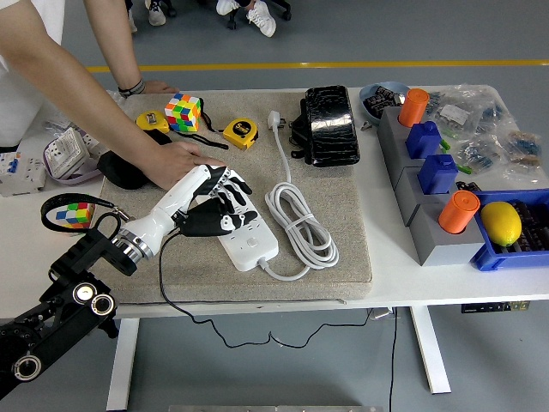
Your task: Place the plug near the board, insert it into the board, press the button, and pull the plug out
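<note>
A white power strip (251, 243) lies slantwise on the grey mat (343, 215). Its white cable is coiled (300, 221) to the right and runs up to the white plug (275, 119), which lies loose on the mat at the far side. My left hand (221, 202) rests on the strip's far end with its fingers spread, palm down, grasping nothing. A person's hand (176, 161) is on the strip's far end just behind my hand, touching or nearly touching it. That end of the strip is hidden under my hand.
Beyond the strip are two yellow tape measures (241, 133), a colour cube (184, 112) and a black pouch (328, 126). Grey blocks with orange and blue pieces (433, 172) and a blue bin holding a lemon (502, 223) stand at the right. A second cube (72, 215) sits left.
</note>
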Controlling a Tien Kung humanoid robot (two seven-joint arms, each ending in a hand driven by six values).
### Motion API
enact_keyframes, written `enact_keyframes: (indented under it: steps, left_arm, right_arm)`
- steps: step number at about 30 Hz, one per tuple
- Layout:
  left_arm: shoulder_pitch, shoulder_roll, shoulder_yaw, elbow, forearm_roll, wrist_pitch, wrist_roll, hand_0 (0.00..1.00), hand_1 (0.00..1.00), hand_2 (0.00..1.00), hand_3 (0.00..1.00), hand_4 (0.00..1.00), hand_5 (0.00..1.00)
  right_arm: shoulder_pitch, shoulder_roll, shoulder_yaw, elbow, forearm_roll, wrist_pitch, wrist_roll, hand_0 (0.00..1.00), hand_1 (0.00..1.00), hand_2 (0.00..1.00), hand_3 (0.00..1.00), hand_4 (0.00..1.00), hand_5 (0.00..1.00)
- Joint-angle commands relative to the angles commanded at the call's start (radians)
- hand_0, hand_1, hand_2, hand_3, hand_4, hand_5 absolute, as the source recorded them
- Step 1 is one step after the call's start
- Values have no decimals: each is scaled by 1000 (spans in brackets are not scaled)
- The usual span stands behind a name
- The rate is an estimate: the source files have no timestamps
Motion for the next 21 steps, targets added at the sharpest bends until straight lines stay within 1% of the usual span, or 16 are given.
enact_keyframes:
  steps: [4, 5, 8, 9, 10, 11, 13, 15, 16, 17, 21]
  left_arm:
    - [2, 2, -3, -3, 9, -7, 9, 292, 360, 463, 482, 840, 225]
    - [3, 2, -7, -8, 30, -21, 24, 211, 317, 288, 523, 880, 133]
    - [3, 6, -21, -33, 127, -78, 85, 211, 317, 288, 523, 880, 133]
    - [2, 10, -25, -49, 171, -102, 102, 211, 317, 288, 523, 880, 133]
    - [1, 13, -26, -58, 196, -114, 108, 211, 317, 288, 523, 880, 133]
    - [-1, 16, -27, -68, 224, -129, 114, 105, 81, 128, 582, 765, 2]
    - [-4, 21, -24, -82, 249, -151, 120, 105, 81, 128, 582, 765, 2]
    - [-7, 23, -18, -89, 268, -152, 123, 105, 81, 128, 582, 765, 2]
    - [-8, 23, -11, -92, 293, -149, 128, 105, 81, 128, 582, 765, 2]
    - [-10, 23, -5, -94, 317, -146, 133, 69, 23, 105, 605, 644, 2]
    - [-24, 20, 25, -86, 411, -144, 154, 69, 23, 105, 605, 644, 2]
  right_arm:
    - [-1, -2, -2, 1, -1, 0, 0, 486, 548, 541, 508, 838, 368]
    - [-1, -2, -3, 1, -1, 0, 0, 485, 548, 541, 508, 837, 369]
    - [0, -3, -3, 1, -2, 0, 0, 485, 548, 541, 508, 837, 369]
    - [0, -3, -2, 1, -2, 0, 0, 485, 548, 541, 508, 837, 369]
    - [0, -3, -2, 2, -2, 0, 0, 485, 548, 541, 508, 837, 369]
    - [0, -3, -2, 2, -2, 0, 0, 490, 547, 541, 508, 837, 370]
    - [-1, -3, -1, 2, -2, 0, 0, 490, 547, 541, 508, 837, 370]
    - [-1, -3, 0, 2, -4, 0, 0, 490, 547, 541, 508, 837, 370]
    - [-1, -3, 1, 2, -4, 0, 1, 490, 547, 541, 508, 837, 370]
    - [-1, -2, 1, 2, -4, 0, 1, 485, 547, 541, 508, 837, 369]
    - [-3, -1, 3, 2, -5, 0, 1, 485, 547, 541, 508, 837, 369]
